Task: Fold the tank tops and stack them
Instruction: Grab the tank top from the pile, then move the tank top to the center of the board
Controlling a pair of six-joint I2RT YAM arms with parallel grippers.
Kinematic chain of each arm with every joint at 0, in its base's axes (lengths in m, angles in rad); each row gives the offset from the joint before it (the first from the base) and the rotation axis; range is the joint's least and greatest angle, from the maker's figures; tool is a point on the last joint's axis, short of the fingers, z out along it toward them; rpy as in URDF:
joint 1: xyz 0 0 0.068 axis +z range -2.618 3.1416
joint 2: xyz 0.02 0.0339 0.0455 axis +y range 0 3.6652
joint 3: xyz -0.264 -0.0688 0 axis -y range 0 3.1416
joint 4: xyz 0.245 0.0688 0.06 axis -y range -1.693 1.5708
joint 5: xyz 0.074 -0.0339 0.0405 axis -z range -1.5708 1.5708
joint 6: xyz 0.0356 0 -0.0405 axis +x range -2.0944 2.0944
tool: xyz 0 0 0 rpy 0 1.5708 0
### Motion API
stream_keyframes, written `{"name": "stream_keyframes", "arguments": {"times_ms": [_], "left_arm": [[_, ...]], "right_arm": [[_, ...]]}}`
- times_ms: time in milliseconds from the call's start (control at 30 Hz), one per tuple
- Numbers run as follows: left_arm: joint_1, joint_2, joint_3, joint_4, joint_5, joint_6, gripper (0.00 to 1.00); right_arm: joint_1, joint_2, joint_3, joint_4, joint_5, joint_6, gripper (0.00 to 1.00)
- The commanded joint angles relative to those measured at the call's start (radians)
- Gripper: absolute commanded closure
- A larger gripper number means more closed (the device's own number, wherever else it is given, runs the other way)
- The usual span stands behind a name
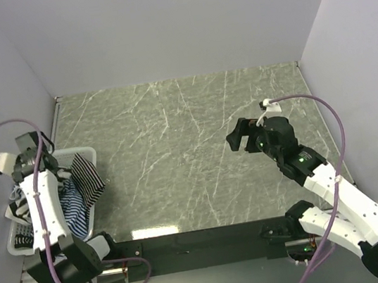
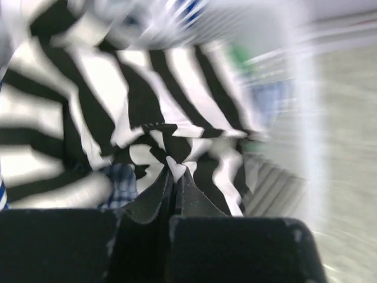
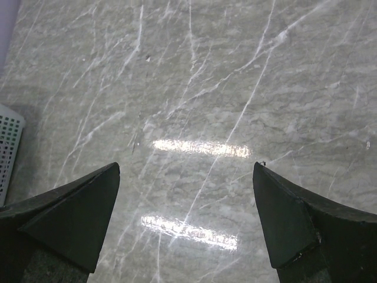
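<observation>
While your left arm reaches down into the white mesh basket (image 1: 81, 152) at the left edge of the table (image 1: 174, 136), your left gripper (image 2: 177, 175) has its two dark fingers pressed together, pinching a bunched fold of the black-and-white tank top (image 2: 147, 88). The cloth puckers where the fingertips meet, and its bold stripes fan out from that spot across most of the left wrist view, which is blurred. From above, that tank top lies under your left gripper and arm. A blue-and-white tank top (image 1: 76, 207) with thinner stripes lies crumpled beside it in the basket, partly under your arm. Your right gripper (image 3: 185, 168) hangs over the bare marbled table on the right, well apart from the basket. Its fingers are spread wide with nothing between them, and only grey stone and two glare streaks show below.
</observation>
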Motion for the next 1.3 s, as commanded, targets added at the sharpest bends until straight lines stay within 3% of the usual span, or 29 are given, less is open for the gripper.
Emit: {"name": "stream_keyframes", "arguments": {"times_ms": [0,300,367,400,533,667,800,967,1067,1100,1133,1200,1267], "left_arm": [[0.001,-0.097,0.168,0.051,0.058,0.09,0.99],[-0.067,-0.057,0.601,-0.001,0.108,0.175,0.99],[-0.125,-0.027,0.745,0.005,0.156,0.199,0.99],[-0.158,-0.011,0.745,0.005,0.159,0.205,0.99],[-0.463,0.09,0.964,-0.021,0.11,0.224,0.99],[-0.715,0.162,0.966,0.028,0.028,0.227,0.99],[-0.991,0.23,0.849,0.074,-0.048,0.204,0.99],[-1.107,0.242,0.542,0.331,0.085,0.135,0.99],[-1.114,0.262,0.356,0.416,0.176,0.11,0.69],[-1.114,0.267,0.336,0.424,0.181,0.106,0.53],[-1.114,0.265,0.318,0.431,0.179,0.104,0.45],[-1.113,0.254,0.269,0.445,0.167,0.1,0.31],[-1.105,0.227,0.238,0.448,0.15,0.08,0.27]], "right_arm": [[-0.003,-0.015,0.069,-0.009,-0.007,-0.013,0.0],[-0.002,0.01,0.118,-0.027,-0.018,-0.018,0.0],[-0.003,0.021,0.133,-0.024,-0.015,-0.02,0.0],[-0.003,0.024,0.134,-0.026,-0.011,-0.018,0.0],[-0.005,0.048,0.179,-0.043,0.028,-0.016,0.0],[-0.003,0.05,0.206,-0.047,0.081,0.003,0.0],[-0.003,0.05,0.219,-0.055,0.123,0.019,0.0],[-0.003,0.041,0.207,-0.067,0.158,0.039,0.01],[-0.005,0.036,0.186,-0.072,0.177,0.046,0.01],[-0.003,0.038,0.181,-0.073,0.177,0.048,0.01],[-0.002,0.039,0.177,-0.07,0.168,0.05,0.01],[-0.002,0.041,0.155,-0.058,0.154,0.048,0.01],[0.005,0.053,0.135,-0.035,0.14,0.05,0.01]]}}
